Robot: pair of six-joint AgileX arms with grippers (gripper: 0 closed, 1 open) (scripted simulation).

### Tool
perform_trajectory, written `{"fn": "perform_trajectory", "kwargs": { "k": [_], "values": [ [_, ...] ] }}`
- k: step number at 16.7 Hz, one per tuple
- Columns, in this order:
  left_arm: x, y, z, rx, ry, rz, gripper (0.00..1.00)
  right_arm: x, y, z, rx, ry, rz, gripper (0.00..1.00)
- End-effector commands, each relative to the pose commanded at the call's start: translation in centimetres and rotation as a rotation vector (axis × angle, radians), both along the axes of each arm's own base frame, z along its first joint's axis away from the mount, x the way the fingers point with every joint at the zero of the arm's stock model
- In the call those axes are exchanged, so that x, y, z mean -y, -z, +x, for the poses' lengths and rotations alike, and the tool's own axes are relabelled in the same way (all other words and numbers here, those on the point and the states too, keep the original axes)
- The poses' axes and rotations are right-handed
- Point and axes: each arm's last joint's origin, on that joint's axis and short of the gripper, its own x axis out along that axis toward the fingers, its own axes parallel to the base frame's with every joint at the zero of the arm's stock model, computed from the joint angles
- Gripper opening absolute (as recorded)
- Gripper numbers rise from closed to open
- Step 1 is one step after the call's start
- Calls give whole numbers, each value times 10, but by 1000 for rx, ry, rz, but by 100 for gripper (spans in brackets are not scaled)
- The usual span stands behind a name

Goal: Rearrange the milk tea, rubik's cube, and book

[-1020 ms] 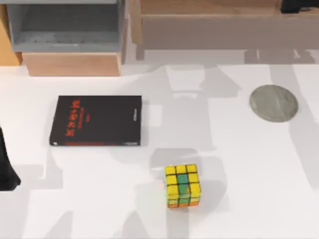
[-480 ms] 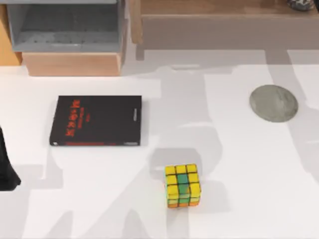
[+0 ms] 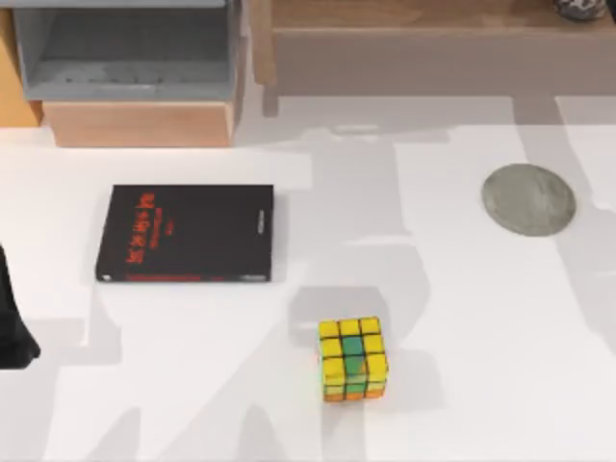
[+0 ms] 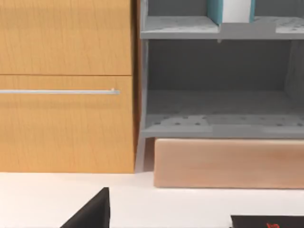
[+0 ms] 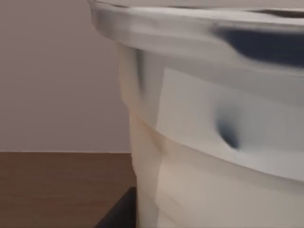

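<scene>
Fingers of my right arm unreadable, its wrist camera pressed against the milk tea (image 5: pixel 213 133) over a wooden shelf, while the book (image 3: pixel 185 234) and rubik's cube (image 3: pixel 352 359) wait unmoved mid-worktop (image 3: pixel 462 318), left arm (image 3: pixel 13 322) parked at the left edge.

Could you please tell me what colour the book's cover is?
The book has a black cover with red lettering, clearest in the top view.

Book (image 4: pixel 267 222) and milk tea (image 5: pixel 213 142), cut off by frame edges.
</scene>
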Motion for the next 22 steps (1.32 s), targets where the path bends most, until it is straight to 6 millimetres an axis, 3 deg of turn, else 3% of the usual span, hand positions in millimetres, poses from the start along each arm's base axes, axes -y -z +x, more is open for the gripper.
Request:
{"fn": "perform_trajectory", "kwargs": {
  "k": [8,18,22],
  "values": [
    [0,0,0,0,0,0,100,0,0,0,0,0,0,2],
    [0,0,0,0,0,0,100,-1,-1,-1,3,-3,2,0],
    [0,0,0,0,0,0,100,-2,-9,-27,7,-3,2,0]
  ]
}}
